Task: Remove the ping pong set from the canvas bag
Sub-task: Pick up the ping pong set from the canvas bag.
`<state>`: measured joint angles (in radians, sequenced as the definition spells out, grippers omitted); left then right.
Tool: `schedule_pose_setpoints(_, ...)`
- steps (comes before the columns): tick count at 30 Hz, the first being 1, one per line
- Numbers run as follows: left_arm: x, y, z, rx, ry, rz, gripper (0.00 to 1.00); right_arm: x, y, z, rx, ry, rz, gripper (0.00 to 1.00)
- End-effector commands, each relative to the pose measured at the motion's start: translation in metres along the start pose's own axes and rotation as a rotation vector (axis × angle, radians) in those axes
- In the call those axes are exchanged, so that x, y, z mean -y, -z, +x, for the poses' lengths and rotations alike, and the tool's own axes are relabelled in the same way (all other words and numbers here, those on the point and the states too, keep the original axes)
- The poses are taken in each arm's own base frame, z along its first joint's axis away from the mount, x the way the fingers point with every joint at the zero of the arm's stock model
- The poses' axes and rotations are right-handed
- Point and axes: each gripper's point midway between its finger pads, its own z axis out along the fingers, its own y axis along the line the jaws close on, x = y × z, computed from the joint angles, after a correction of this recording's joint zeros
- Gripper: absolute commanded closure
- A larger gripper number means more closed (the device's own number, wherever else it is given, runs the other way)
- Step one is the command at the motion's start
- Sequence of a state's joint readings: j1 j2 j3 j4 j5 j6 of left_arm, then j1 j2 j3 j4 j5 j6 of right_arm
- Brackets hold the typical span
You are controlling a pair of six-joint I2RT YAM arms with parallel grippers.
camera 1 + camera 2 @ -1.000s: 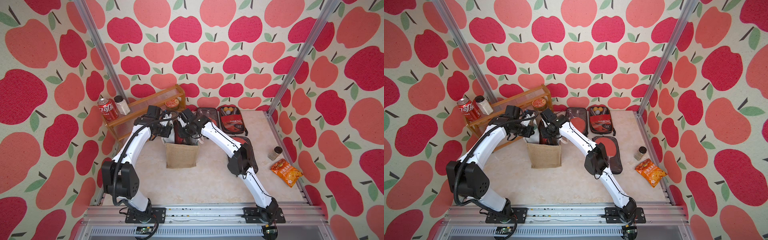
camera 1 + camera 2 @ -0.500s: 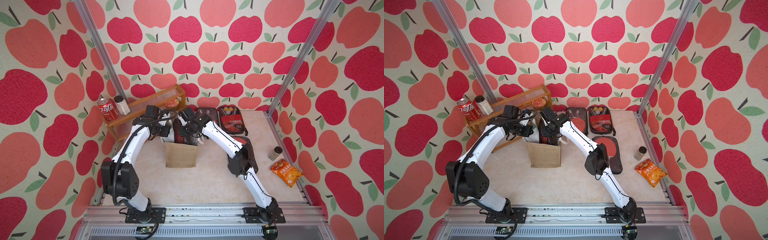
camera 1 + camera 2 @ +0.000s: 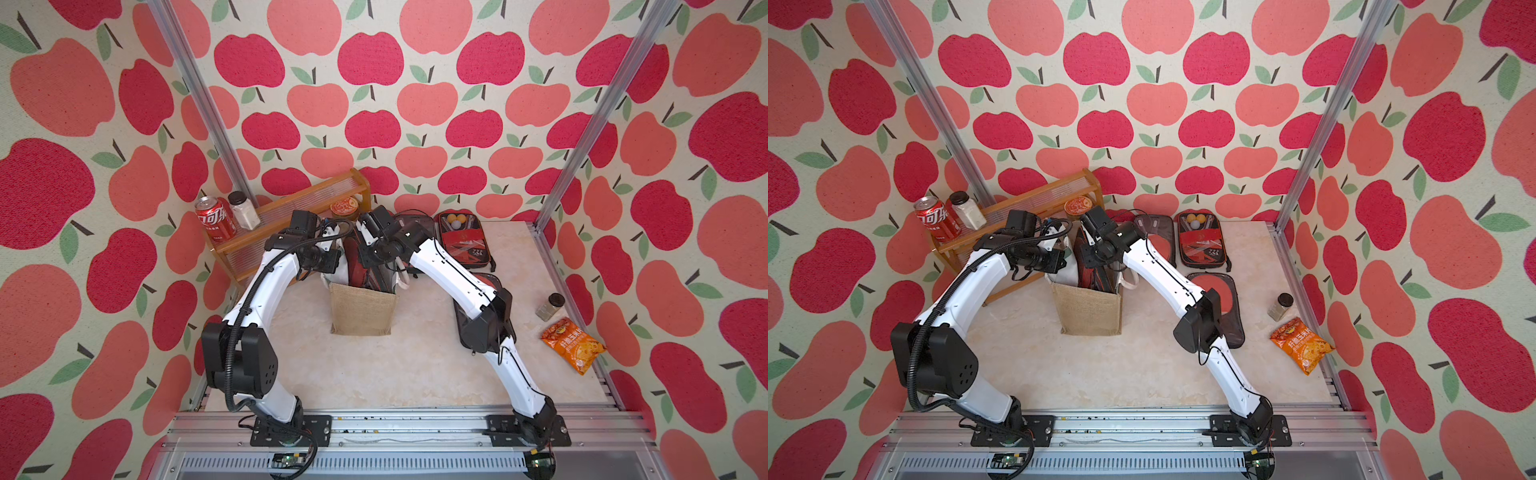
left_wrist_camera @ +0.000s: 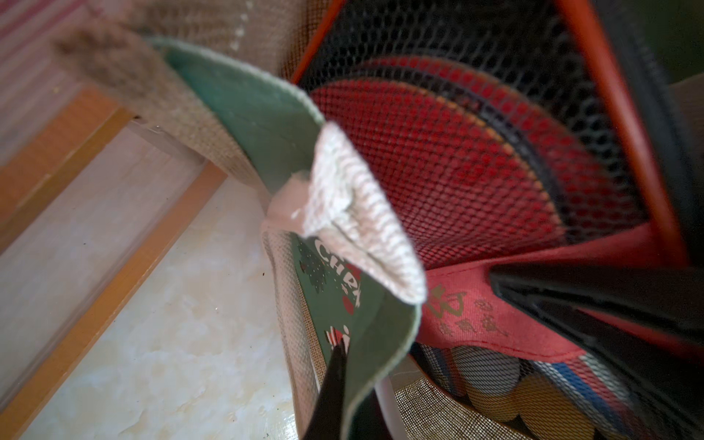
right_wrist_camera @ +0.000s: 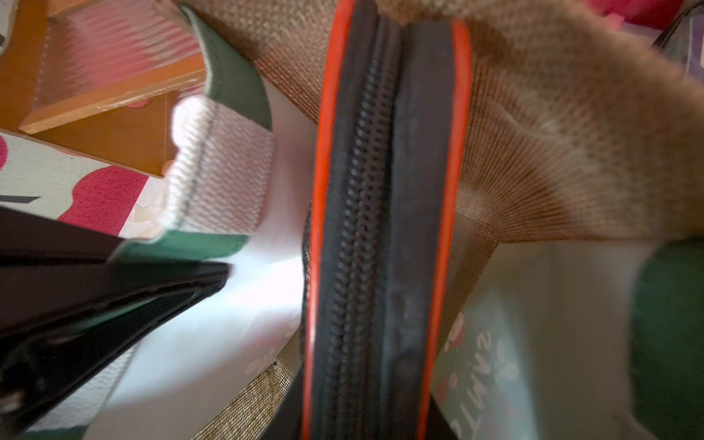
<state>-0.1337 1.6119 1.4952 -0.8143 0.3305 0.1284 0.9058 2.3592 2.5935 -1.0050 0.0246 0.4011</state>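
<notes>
At the canvas bag (image 3: 360, 307) mouth, left gripper (image 3: 332, 266) clamps the rim, right gripper (image 3: 370, 259) pinches the ping pong set (image 5: 384, 228) partly closed; set may snag and tip the bag.

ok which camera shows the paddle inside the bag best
The left wrist view: the red paddle fills it, seen through the case's black mesh. The right wrist view shows only the case's zipper edge; in both top views the arms mostly hide it.
</notes>
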Motion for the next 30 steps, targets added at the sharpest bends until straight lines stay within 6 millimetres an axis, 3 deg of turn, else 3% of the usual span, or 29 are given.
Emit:
schedule_pose_setpoints(1,-0.014,0.003,0.002,-0.008,0.009,-0.046,1.00,-0.022,0.080,-0.044,0.181,0.058,-0.057,1.00)
schedule_pose_setpoints(21,-0.013,0.002,0.005,-0.014,0.003,-0.038,1.00,-0.016,0.148,-0.069,0.324,0.108,0.003,1.00)
schedule_pose_setpoints(30,0.008,0.000,0.006,-0.027,-0.036,0.043,1.00,0.000,0.186,-0.084,0.415,0.124,0.077,1.00)
